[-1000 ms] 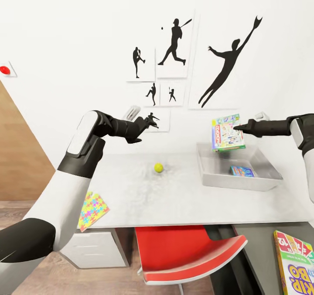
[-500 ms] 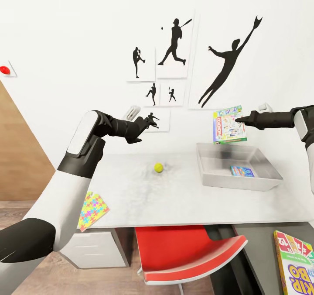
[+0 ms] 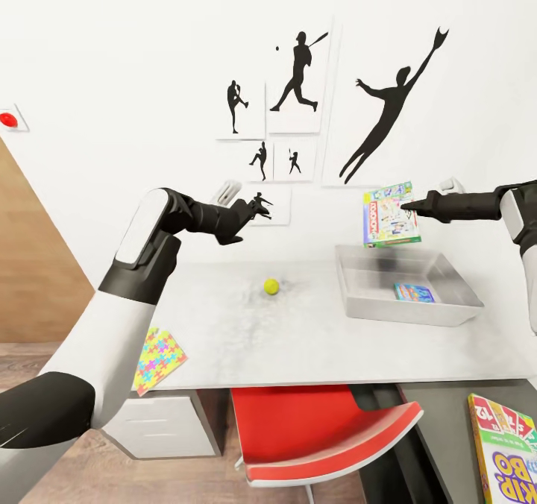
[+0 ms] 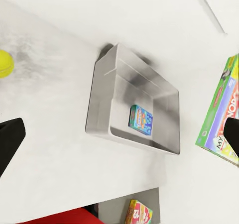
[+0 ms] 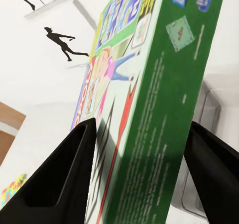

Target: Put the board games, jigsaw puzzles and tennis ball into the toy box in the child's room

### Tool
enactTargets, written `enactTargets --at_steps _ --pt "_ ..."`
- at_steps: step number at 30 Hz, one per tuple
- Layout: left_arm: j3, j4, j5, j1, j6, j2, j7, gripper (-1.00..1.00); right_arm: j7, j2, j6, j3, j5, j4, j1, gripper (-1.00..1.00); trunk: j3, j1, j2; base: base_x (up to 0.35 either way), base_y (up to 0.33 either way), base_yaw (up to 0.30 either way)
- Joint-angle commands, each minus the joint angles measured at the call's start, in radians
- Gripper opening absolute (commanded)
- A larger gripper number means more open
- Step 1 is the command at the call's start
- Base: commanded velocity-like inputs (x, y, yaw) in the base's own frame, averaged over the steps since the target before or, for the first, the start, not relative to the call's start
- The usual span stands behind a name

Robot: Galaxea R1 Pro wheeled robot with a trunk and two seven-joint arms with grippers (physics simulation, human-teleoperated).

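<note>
One blue board game (image 3: 414,292) lies in the toy box (image 3: 447,315); your right gripper (image 3: 407,207), clamped on the green board game (image 3: 388,215), hangs above it. Left gripper (image 3: 262,206): empty. Tennis ball (image 3: 271,286), puzzle (image 3: 158,356) and Skip-Bo box (image 3: 506,450) remain.

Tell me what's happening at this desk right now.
The right tool holds the green board game in the air above the grey toy box, where a small blue game already lies. The left tool hovers empty over the table. The tennis ball, a jigsaw puzzle and the Skip-Bo box remain outside.
</note>
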Motion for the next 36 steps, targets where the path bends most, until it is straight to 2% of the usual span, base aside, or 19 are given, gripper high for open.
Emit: enactTargets --at_steps 1,12,36 --pt "-0.001 -0.001 0.008 -0.001 0.001 0.0 0.01 1.0 0.008 0.001 0.005 -0.008 0.01 0.0 0.0 -1.0 -0.002 0.001 -0.002 0.0 0.0 0.0" --pt "-0.023 0.006 0.001 0.035 0.003 0.014 0.009 1.0 -0.006 -0.001 -0.001 -0.024 0.002 -0.018 0.003 -1.0 -0.002 0.001 -0.002 0.0 0.0 0.0" --pt "-0.024 0.006 0.009 0.033 0.003 0.011 0.005 1.0 -0.001 0.01 0.0 -0.017 -0.003 -0.032 0.013 -1.0 -0.002 0.001 -0.002 0.0 0.0 0.0"
